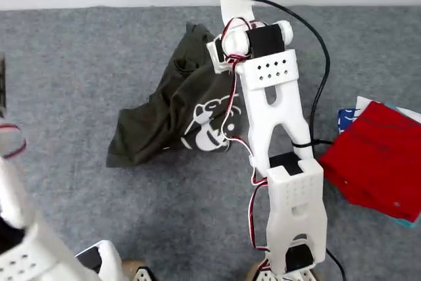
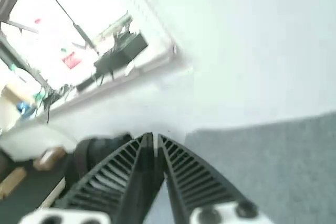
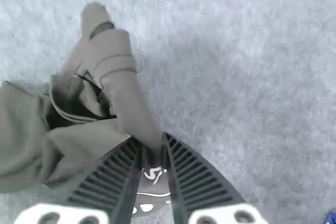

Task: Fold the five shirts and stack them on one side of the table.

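- Table (image 1: 79, 51): covered in a grey, felt-like surface, and both arms are mounted at its near edge.
- Olive shirt (image 1: 164, 116): lies crumpled and unfolded near the middle of the table. A white printed figure faces up on the side nearest the right arm's base. The far corner of the shirt is bunched up under the right arm's wrist.
- Right arm (image 1: 276, 116): stretched out over the table, with its far end above the far corner of the olive shirt.
- Right gripper (image 3: 149, 142): the jaws are clamped on a ridge of the olive shirt's fabric. The pinched fold stands up from the cloth, and part of the white print sits just behind the fingertips. The collar opening lies beside the fold.
- Left arm (image 1: 20, 228): stands at the near corner of the table on its own side, well apart from the olive shirt.
- Left gripper (image 2: 155, 139): points about level and away from the table, toward a pale wall and a window. The jaws are drawn together with only a thin slit between them and nothing held.
- Folded stack (image 1: 375, 159): sits at the table edge on the right arm's side. A red shirt is on top, and blue and white cloth shows beneath it. It is well apart from the olive shirt.
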Motion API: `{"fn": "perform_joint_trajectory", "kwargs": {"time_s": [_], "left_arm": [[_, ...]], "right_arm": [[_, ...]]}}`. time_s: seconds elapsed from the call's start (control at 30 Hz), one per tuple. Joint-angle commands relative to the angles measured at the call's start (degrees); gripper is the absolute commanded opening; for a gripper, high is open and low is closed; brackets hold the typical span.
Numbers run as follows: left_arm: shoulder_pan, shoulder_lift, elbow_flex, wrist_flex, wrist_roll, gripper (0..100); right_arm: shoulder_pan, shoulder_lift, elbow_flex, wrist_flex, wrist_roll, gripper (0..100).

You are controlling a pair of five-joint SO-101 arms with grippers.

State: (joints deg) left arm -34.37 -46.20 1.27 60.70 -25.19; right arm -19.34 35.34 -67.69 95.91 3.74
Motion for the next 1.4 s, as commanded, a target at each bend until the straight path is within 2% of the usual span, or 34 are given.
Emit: {"fn": "perform_joint_trajectory", "kwargs": {"time_s": [0.0, 0.13, 0.23, 0.43, 0.57, 0.73, 0.9, 1.1, 1.37], "left_arm": [[2.55, 5.01, -9.45, 4.40, 0.18, 1], [3.78, 7.38, -10.77, 13.54, 0.35, 1], [4.40, 9.14, -9.98, 21.45, 0.44, 1], [6.86, 14.86, -2.59, 29.98, 0.44, 1], [10.37, 20.84, 1.27, 30.86, 0.44, 2], [16.00, 32.09, 1.36, 32.62, 0.44, 12], [20.48, 42.81, -1.10, 32.70, 0.44, 17], [21.63, 55.03, -9.89, 32.44, 1.05, 19], [21.54, 75.87, -27.82, 32.44, 7.12, 22]], "right_arm": [[0.75, -4.62, -1.49, -0.40, -0.88, 0.9], [0.92, -3.91, -1.41, 4.44, -0.35, 1.2], [1.19, -2.15, -0.79, 7.16, 2.73, 3.6], [2.51, -3.38, 2.11, 7.08, 2.46, 22.3], [2.59, -6.81, 5.27, 7.08, 2.46, 26.7], [2.68, -11.21, 11.43, 7.08, 2.46, 26.7], [2.68, -16.04, 18.55, 7.08, 2.46, 26.7], [2.77, -20.62, 26.11, 7.08, 2.46, 26.7], [2.77, -22.73, 30.95, 6.99, 2.37, 26.7]]}}
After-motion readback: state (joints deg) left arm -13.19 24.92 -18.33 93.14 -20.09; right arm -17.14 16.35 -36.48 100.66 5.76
